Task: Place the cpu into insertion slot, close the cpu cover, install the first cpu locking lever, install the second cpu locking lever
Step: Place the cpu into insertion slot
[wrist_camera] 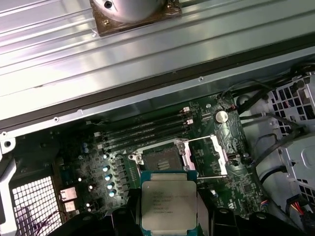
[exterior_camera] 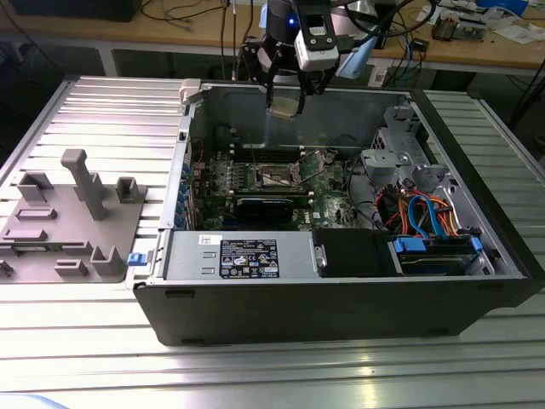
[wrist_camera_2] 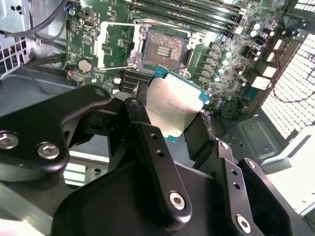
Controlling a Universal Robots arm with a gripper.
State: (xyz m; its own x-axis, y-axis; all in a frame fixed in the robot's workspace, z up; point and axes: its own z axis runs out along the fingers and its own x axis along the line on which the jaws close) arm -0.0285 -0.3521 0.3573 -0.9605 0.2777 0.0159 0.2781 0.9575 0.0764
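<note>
The gripper is clenched on the cpu by its edges, holding it high above the board inside the open case. The socket lies bare, its cover swung open beside it (handy). To place it well, I'd judge, keep the cpu level, square it to the socket, and set it down without pressing.
</note>
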